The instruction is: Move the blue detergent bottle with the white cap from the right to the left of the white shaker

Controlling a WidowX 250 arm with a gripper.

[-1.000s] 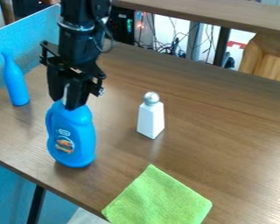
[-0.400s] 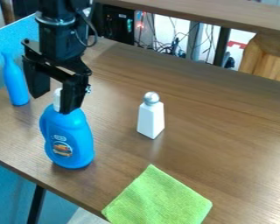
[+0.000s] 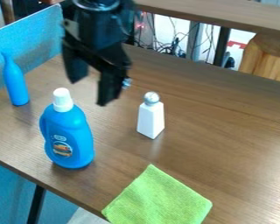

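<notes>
The black gripper (image 3: pixel 89 92) hangs at the upper left of the view, its two fingers spread wide with nothing between them. Below it and slightly left, a blue detergent bottle (image 3: pixel 68 136) with a white cap stands upright on the wooden table, apart from the fingers. To the gripper's right stands a white shaker (image 3: pixel 150 119) with a silver top. A slim blue bottle (image 3: pixel 15 82) is upright at the far left. The green cloth (image 3: pixel 160 199) lies flat at the table's front.
The brown table (image 3: pixel 224 131) has its front left edge running diagonally past the detergent bottle and the cloth. A blue panel (image 3: pixel 40 39) borders the back left. Beyond the back edge are cables (image 3: pixel 166 46) and a wooden piece (image 3: pixel 271 59).
The fingers opened and came off the detergent bottle's cap. The gripper went left and then right and up, leaving the bottle standing, shifted slightly left of its earlier place.
</notes>
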